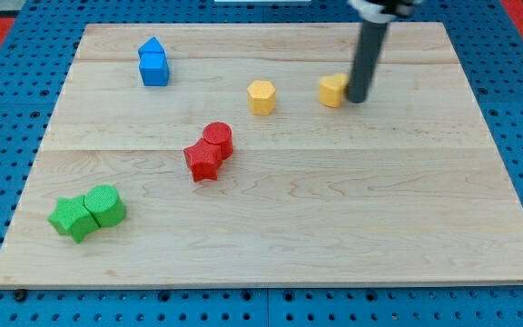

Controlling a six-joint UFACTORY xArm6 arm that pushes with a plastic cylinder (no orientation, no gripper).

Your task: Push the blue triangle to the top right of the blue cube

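where rod top leaves frame, my tip (358, 99) touches yellow block (332, 91), partly hiding it; no pincer visible.

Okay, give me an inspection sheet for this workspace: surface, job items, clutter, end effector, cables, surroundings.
Surface: pale wooden board, flat, no damage seen.
Job's things: blue triangle touching the top edge of the blue cube, at the view's upper left.
Clutter: two yellow blocks near the top; two red blocks touching, centre; two green blocks touching, lower left.
End effector: my tip against the right side of the right yellow block, far from the blue pair.
Cables: nothing seen.
Surroundings: blue perforated base around the board.
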